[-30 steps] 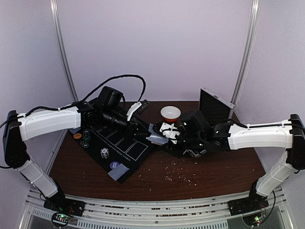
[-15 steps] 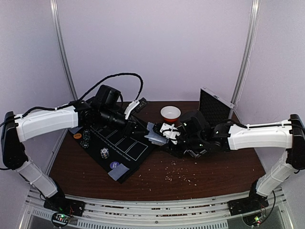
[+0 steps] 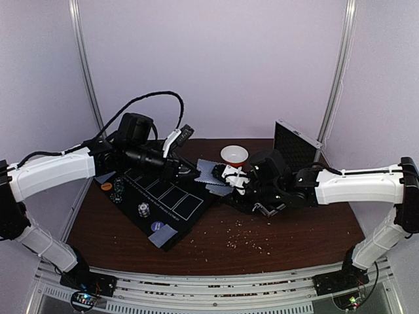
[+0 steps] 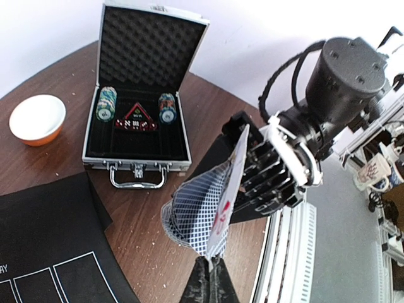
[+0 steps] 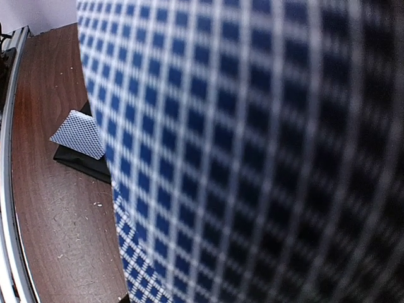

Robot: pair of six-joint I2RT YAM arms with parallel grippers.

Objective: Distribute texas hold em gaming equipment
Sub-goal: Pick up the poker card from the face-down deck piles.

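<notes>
Dark brown wood-grain desk (image 4: 211, 117), silver metal-edged case (image 4: 101, 69) lined with bumpy black foam, matt black mat (image 4: 44, 221), smooth blue-checked paper playing cards (image 4: 196, 211)

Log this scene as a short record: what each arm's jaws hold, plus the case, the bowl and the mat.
left jaws: shut on one card, pinched at its lower end, right beside the deck
right jaws: shut on the deck, checked blue backs showing
case: open on the table, lid up, two chip stacks inside
bowl: on the table beside the case, looks empty
mat: black, flat on the table
loose card: face down on the mat's near corner
</notes>
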